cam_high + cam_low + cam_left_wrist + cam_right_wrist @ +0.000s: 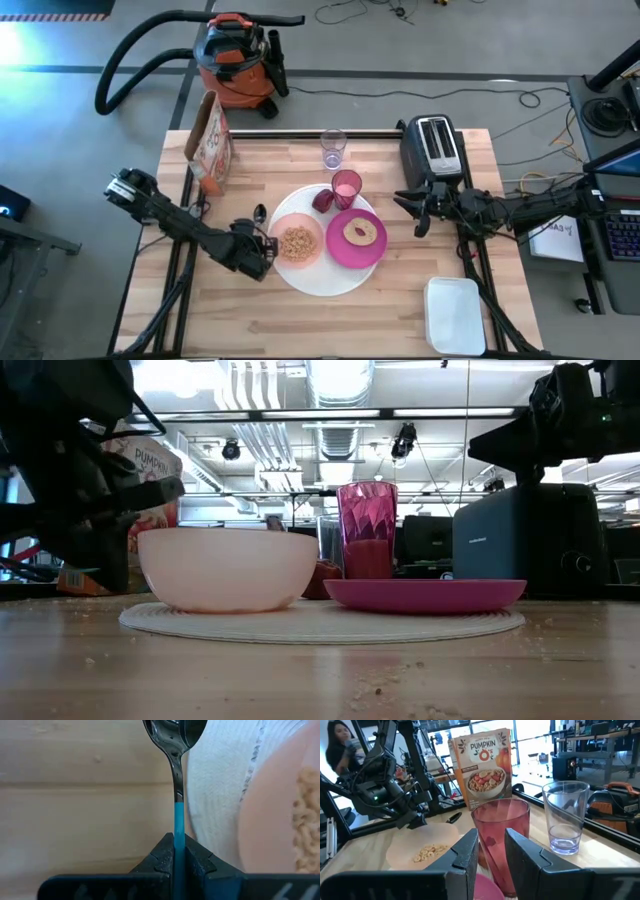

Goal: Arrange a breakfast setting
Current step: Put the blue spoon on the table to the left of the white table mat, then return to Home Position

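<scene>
The large white placemat (pixel 325 278) lies at the table's middle. On it rest the pale pink bowl (pixel 297 242) holding cereal and the magenta plate (pixel 356 240) holding a ring-shaped bread. The translucent pink cup (pixel 346 187) and the clear glass (pixel 333 148) stand behind them. My left gripper (pixel 260 248) is left of the bowl, shut on the teal-handled spoon (pixel 178 795). My right gripper (pixel 491 852) is open and empty, right of the magenta plate and facing the cup (pixel 501 840). My left gripper pinches the spoon's teal handle (pixel 179 827) between its two fingers. The fingers point mostly down at the table, across the spoon. The spoon's metal bowl (pixel 175 730) sticks out toward the table's far edge, beside the white placemat's left rim (pixel 215 780). Whether it touches the table, I cannot tell.
A black toaster (pixel 430 150) stands at the back right and a cereal box (pixel 210 140) at the back left. A dark red fruit (pixel 323 200) lies by the cup. A white lidded container (pixel 455 315) sits at the front right. A person (pixel 340 745) shows beyond the table.
</scene>
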